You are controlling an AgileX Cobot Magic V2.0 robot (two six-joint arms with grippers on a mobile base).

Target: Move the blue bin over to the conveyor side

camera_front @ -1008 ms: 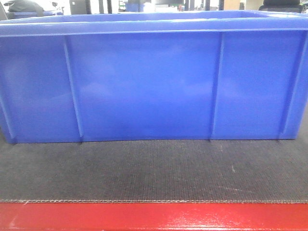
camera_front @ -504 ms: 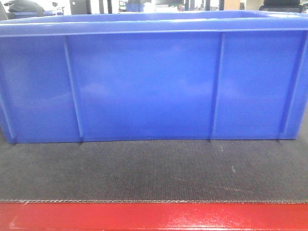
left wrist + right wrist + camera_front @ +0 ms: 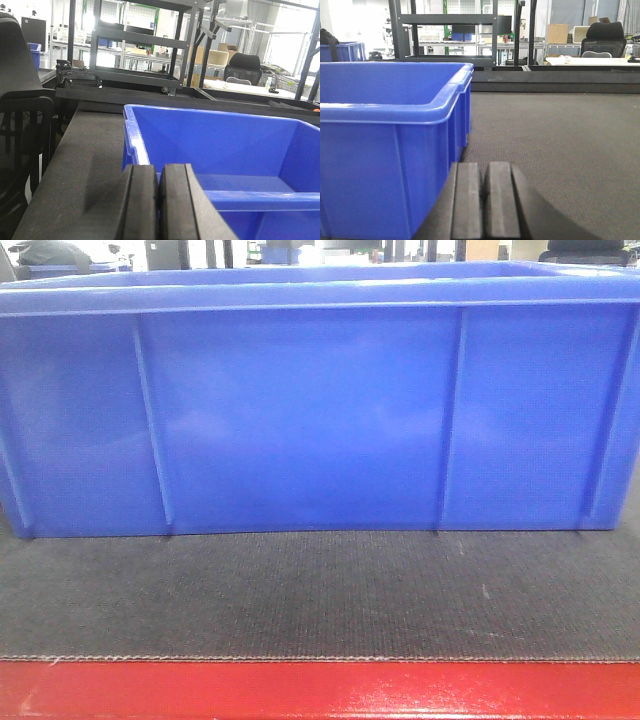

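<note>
Blue bin [image 3: 300, 410] on conveyor [image 3: 320, 595] (tools closed)

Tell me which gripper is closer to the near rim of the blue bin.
Left, as far as the wrist views show. The left gripper, shut, sits right at the blue bin near rim. The right gripper, also shut, sits beside the bin's outer corner, over the conveyor.

We see the blue bin [image 3: 300, 410] resting on the conveyor [image 3: 320, 595]; left gripper [image 3: 159, 202] sits near its left corner; right gripper [image 3: 482, 200] near its right corner.
</note>
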